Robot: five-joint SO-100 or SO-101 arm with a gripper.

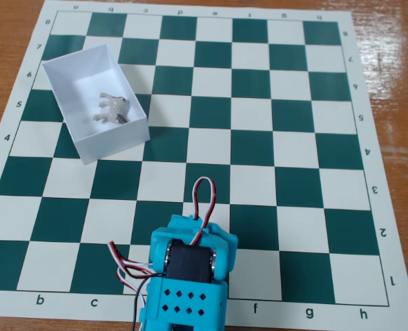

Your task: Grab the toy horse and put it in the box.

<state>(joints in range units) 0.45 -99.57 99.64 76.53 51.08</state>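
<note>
Lying inside the box (86, 76) at the upper left of the chessboard (259, 138), the horse (112, 107) looks already delivered; little seems left beyond parking the arm (186, 276). Its long axis runs roughly front-back; which end is the head is unclear. The tool is hidden, so I cannot tell its state.

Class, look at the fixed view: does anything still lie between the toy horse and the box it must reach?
Nothing visible does. The toy horse already lies inside the box, on its floor, and the chessboard around it is bare.
</note>
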